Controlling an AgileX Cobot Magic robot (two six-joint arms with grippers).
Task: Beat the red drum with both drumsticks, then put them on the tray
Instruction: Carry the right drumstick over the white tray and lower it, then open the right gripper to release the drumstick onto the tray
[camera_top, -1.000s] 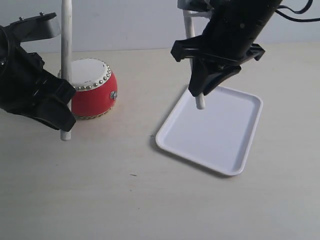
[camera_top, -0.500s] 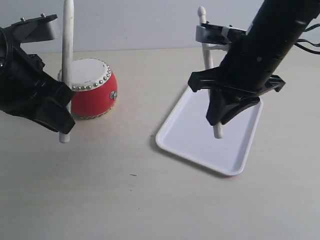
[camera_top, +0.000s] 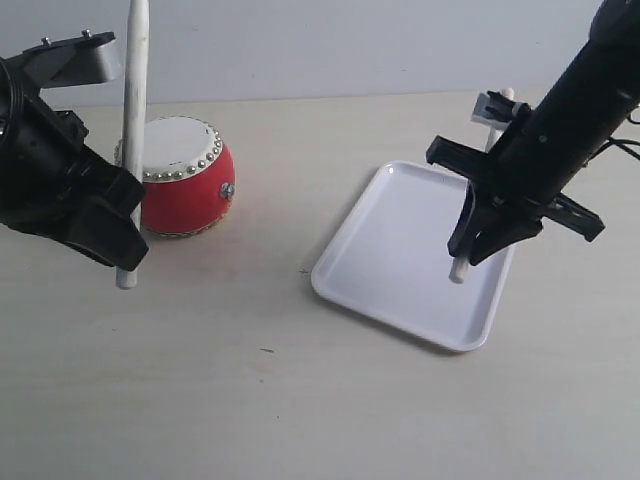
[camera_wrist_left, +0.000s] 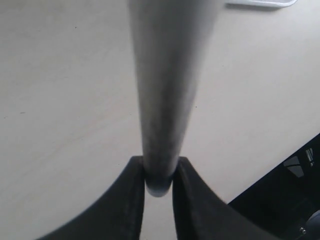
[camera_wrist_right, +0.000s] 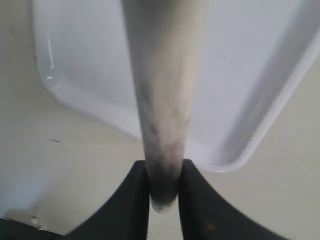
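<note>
Treat each stick as light, stiff and smooth: white-painted wood, unlikely to bend or break, but liable to pivot or slide in a narrow pinch. Take hold near the butt end, squarely across the shaft, never on the rounded tip. Expect rolling once laid flat; rely on the tray rim to stop it.

Note left fingers clamped on the left stick, low on its shaft, with a short stub below the fingers and the long part upright above them. Find the drum just beside these fingers, skin up on the tabletop. See that the stub hangs clear of the tabletop.

Note right fingers clamped on the right stick near its lower end, with that end just below the fingers and the rest slanting up behind them. Find the tray directly under these fingers and well apart from the left ones. See that the stick end hangs clear of the tray.

Read the left arm as set higher than the right, wrist turned so the fingers point down towards the tabletop. Read the right arm as slanting steeply down, wrist pitched forward over the tray side away from the drum
</note>
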